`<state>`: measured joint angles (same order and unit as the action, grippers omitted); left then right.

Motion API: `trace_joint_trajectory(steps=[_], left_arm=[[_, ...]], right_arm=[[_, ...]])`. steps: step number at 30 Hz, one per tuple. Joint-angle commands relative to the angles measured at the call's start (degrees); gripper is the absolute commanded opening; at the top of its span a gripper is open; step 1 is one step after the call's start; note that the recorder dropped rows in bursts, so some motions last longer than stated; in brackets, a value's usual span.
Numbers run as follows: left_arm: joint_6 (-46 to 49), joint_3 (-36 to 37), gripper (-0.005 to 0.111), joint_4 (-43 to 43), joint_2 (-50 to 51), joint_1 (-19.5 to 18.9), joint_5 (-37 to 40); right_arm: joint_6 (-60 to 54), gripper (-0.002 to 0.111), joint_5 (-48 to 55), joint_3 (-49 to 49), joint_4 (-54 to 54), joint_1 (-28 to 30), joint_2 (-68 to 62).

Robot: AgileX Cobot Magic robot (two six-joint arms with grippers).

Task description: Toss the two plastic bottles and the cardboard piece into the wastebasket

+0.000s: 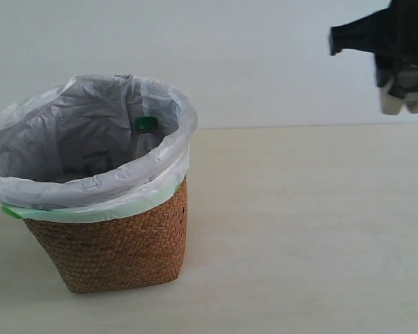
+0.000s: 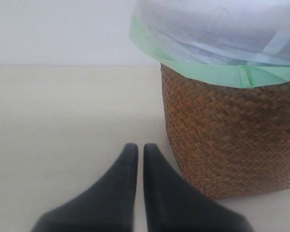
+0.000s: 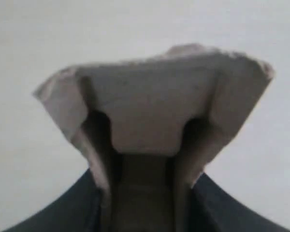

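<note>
The brown wicker wastebasket (image 1: 115, 247) with its white bag stands at the left of the table. A green bottle cap (image 1: 145, 124) shows inside it; the lower part of that bottle is hidden. The red-label bottle is out of view. High at the upper right, my right gripper (image 1: 404, 94) is shut on the grey-brown cardboard piece (image 1: 404, 103), well away from the basket. The right wrist view is filled by the cardboard piece (image 3: 154, 111) clamped between the dark fingers (image 3: 232, 208). My left gripper (image 2: 137, 152) is shut and empty, above the table beside the wastebasket (image 2: 232, 140).
A pale table (image 1: 306, 229) runs to a plain white wall (image 1: 251, 56). Nothing else lies on the table to the right of the basket.
</note>
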<state>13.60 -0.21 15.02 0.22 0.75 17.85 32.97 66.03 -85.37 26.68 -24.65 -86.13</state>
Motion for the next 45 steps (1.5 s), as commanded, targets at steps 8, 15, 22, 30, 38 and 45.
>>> trace_joint_trajectory(steps=[8,15,22,30,38,45], left_arm=[[0.1,0.2,0.004,0.1,-0.2,0.5,-0.3],[0.1,0.2,0.004,0.1,-0.2,0.5,-0.3],[0.1,0.2,0.004,0.1,-0.2,0.5,-0.3],[0.1,0.2,0.004,0.1,-0.2,0.5,-0.3],[0.1,0.2,0.004,0.1,-0.2,0.5,-0.3],[0.1,0.2,0.004,0.1,-0.2,0.5,-0.3]], right_arm=[[-7.9,0.036,-11.0,-1.3,-31.2,0.1,-2.2],[-45.5,0.103,-23.5,-3.1,-86.9,-3.0,-4.7],[-37.0,0.101,-22.4,-3.9,-71.7,-3.2,-4.8],[-34.0,0.101,-17.9,-3.9,-61.6,-3.2,-4.8],[-24.8,0.1,-4.1,-3.9,-36.4,-3.2,-4.8],[-30.5,0.098,3.9,-3.9,-35.6,-3.3,-4.8]])
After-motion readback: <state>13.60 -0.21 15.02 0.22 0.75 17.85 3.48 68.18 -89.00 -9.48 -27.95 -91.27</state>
